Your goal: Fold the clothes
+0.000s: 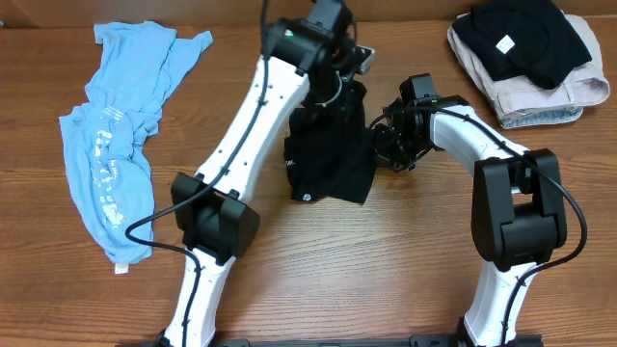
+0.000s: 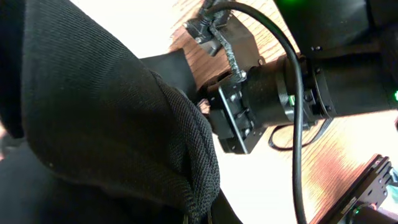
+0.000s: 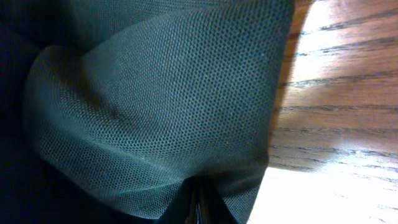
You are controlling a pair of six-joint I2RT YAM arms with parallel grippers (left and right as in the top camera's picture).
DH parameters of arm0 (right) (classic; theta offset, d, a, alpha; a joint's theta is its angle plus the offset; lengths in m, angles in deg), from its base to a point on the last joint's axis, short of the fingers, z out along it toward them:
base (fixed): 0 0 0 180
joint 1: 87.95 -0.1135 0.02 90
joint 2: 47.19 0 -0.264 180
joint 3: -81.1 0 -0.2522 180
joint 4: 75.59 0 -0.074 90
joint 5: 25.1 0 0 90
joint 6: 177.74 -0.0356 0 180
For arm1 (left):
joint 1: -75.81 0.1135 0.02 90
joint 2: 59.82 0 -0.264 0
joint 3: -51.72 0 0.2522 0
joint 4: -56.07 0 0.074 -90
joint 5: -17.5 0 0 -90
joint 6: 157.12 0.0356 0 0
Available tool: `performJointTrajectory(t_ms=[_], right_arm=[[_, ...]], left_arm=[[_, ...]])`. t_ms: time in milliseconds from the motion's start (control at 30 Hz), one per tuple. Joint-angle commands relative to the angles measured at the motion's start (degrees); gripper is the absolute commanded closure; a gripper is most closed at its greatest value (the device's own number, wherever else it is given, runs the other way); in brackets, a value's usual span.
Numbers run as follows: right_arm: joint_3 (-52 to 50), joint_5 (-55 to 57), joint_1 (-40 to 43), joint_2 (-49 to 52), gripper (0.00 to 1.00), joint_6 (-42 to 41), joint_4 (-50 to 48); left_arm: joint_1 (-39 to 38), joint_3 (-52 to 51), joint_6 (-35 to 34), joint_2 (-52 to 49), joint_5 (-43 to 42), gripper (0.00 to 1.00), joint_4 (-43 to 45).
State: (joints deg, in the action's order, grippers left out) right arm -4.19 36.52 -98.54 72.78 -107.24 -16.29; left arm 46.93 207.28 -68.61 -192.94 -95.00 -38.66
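Pinching black mesh cloth between its fingers, the left gripper [image 1: 344, 83] stood clenched on the black shirt [image 1: 328, 159] near the far middle of the wooden table [image 1: 405, 260]. In its wrist view the knit bulged close against the lens and gathered to a fold at the bottom edge. Just to its right, the right gripper [image 1: 384, 142] was also clamped on the same shirt. Its wrist view showed the weave drawn into a tight crease where the fingertips met, with bare wood grain alongside. Between the two, the shirt hung bunched and partly lifted, its lower part spread on the table toward the robot. A small white logo [image 1: 307, 197] sat near the shirt's near-left corner, too small to read. Well apart, at the left side, lay the light-blue tee [image 1: 116, 154], crumpled and stretched lengthwise. White print [image 1: 104, 159] ran down it, illegible from above, and a small white tag [image 1: 120, 269] showed at its near end. At the far right corner sat a stack of folded clothes: a folded black garment [image 1: 525, 39] bearing a white label [image 1: 505, 43], with no lettering legible, on top of a beige garment [image 1: 540, 96]
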Motion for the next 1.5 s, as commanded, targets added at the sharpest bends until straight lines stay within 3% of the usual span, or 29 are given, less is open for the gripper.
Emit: performJointTrajectory(t_ms=[0, 500, 567, 600, 633, 667, 700, 733, 933, 1200, 1233, 1367, 1467], right_arm=[[0.17, -2.64, 0.11, -0.04, 0.96, -0.28, -0.52], [9.22, -3.91, 16.74, -21.46, 0.96, -2.86, 6.01], [9.22, -3.89, 18.82, -23.85, 0.92, -2.82, 7.21], [9.22, -3.91, 19.87, -24.83, 0.9, -2.58, 8.07], [9.22, -3.89, 20.55, -25.35, 0.9, -2.49, 8.81], [9.22, -3.93, 21.11, -25.66, 0.89, -1.86, 9.44], [9.22, -3.87, 21.88, -25.79, 0.84, -0.92, 10.64], [9.22, -3.85, 22.25, -25.79, 0.83, -0.31, 11.21], [9.18, -2.8, 23.82, -25.77, 0.81, 0.0, 12.41], [9.11, 0.15, 22.43, -25.59, 0.73, 1.97, 15.54], [9.11, 0.28, 21.77, -25.55, 0.7, 1.99, 15.93], [9.11, 1.88, 16.74, -25.03, 0.39, 2.16, 16.55], [9.11, 6.62, 10.47, -23.78, 0.28, 1.2, 16.48]], left_arm=[[-0.68, 0.63, -4.35, -2.21, -0.85, 0.96, 0.46], [-2.69, 0.63, -5.4, -7.72, -3.52, 0.96, 0.09], [-3.39, 0.63, -5.4, -7.89, -3.48, 0.92, 0.11], [-3.69, 0.63, -5.38, -7.89, -3.5, 0.84, 0.13], [-4.02, 0.63, -5.38, -7.89, -3.65, 0.67, 0.26], [-4.31, 0.63, -5.35, -7.89, -4.44, 0.48, 0.48], [-4.76, 0.66, -5.35, -7.87, -6.23, 0.12, 0.7], [-4.87, 0.66, -5.29, -7.87, -7.76, 0.0, 0.76], [-4.39, 3.43, -5.35, -7.65, -16.41, 0.0, 1.49], [-0.48, 20.2, -5.42, -5.9, -16.79, 0.0, 1.33], [0.44, 23.32, -5.44, -5.6, -15.67, 0.0, 1.29], [3.78, 31.76, -5.4, -5.09, -9.03, 0.0, 0.13], [6.6, 34.84, -5.4, -5.09, -2.6, 0.0, -1.86]])
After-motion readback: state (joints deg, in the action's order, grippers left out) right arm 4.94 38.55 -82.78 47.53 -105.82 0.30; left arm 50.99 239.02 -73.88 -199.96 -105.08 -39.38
